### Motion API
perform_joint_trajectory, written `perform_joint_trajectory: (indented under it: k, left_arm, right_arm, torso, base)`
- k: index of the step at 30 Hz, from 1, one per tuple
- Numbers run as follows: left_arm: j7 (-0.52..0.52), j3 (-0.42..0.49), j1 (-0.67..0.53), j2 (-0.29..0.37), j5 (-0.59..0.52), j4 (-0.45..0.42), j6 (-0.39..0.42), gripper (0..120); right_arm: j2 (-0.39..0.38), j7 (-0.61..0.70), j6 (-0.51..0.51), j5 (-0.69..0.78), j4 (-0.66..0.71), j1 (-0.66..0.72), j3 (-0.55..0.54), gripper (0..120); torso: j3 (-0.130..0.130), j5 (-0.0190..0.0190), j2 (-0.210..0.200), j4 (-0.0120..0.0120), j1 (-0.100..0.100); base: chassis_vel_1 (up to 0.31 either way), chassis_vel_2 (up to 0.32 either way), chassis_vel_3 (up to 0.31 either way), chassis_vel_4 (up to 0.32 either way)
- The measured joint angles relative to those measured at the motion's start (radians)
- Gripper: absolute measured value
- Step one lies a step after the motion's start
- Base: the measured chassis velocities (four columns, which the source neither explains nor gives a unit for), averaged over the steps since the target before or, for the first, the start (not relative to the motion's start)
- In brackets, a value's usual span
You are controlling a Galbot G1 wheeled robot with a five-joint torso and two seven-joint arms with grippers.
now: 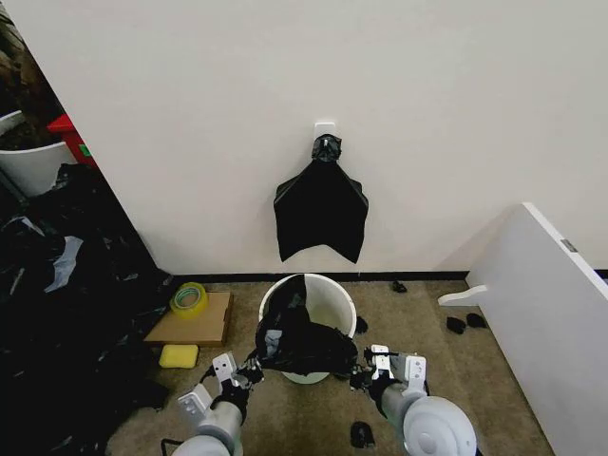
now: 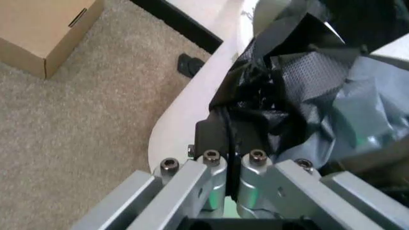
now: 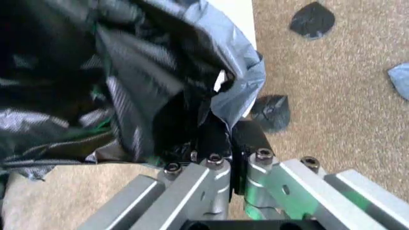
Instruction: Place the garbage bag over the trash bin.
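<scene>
On the carpet by the wall, the garbage bag [image 1: 302, 340] drapes across the trash bin's [image 1: 334, 296] near rim, pinched by the left claw [image 1: 251, 369] and right claw [image 1: 361, 372], both clamped tight.

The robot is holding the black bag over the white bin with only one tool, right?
Not quite. Both tools hold it: the left tool and the right tool each pinch an edge of the garbage bag over the trash bin. The head view shows this.
</scene>
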Motion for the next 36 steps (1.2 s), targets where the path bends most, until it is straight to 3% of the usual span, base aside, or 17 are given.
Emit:
perform_joint_trajectory:
  k: [16, 20, 22, 24, 29, 32, 36]
  left_arm:
    - [0.009, 0.002, -0.014, -0.034, 0.013, 0.05, -0.007, 0]
    - [0.018, -0.005, 0.013, -0.017, 0.014, 0.011, -0.001, 13]
    - [0.021, -0.009, 0.024, -0.008, 0.017, -0.001, 0.002, 16]
    - [0.027, -0.018, 0.057, 0.012, 0.04, -0.03, 0.013, 27]
    - [0.03, -0.024, 0.099, 0.042, 0.078, -0.052, 0.01, 44]
    - [0.044, -0.037, 0.128, 0.067, 0.088, -0.06, -0.023, 59]
    - [0.067, -0.076, 0.153, 0.078, 0.089, -0.073, -0.057, 70]
  right_arm:
    - [0.019, -0.056, 0.117, -0.111, -0.056, -0.011, -0.022, 0]
    - [0.002, -0.069, 0.132, -0.129, -0.024, -0.041, -0.02, 1]
    - [-0.003, -0.074, 0.133, -0.134, -0.013, -0.048, -0.019, 7]
    - [-0.019, -0.086, 0.138, -0.151, 0.02, -0.073, -0.015, 18]
    - [-0.033, -0.105, 0.161, -0.193, 0.053, -0.107, -0.014, 32]
    - [-0.043, -0.123, 0.202, -0.242, 0.071, -0.139, -0.01, 48]
    - [-0.052, -0.156, 0.249, -0.292, 0.095, -0.178, -0.002, 61]
  torso:
    - [0.0, 0.0, 0.0, 0.0, 0.0]
    - [0.0, 0.0, 0.0, -0.0001, 0.0]
    - [0.0, 0.0, 0.0, -0.0001, 0.0]
    - [0.0, 0.0, 0.0, 0.0, 0.0]
    - [0.0, 0.0, 0.0, 0.0, 0.0]
    - [0.0, 0.0, 0.0, 0.0, 0.0]
    - [0.0, -0.0001, 0.0, 0.0, 0.0]
  base:
    - [0.0, 0.0, 0.0, 0.0]
    - [0.0, 0.0, 0.0, 0.0]
    - [0.0, 0.0, 0.0, 0.0]
    - [0.0, 0.0, 0.0, 0.0]
    - [0.0, 0.0, 0.0, 0.0]
    - [0.0, 0.0, 0.0, 0.0]
    - [0.0, 0.0, 0.0, 0.0]
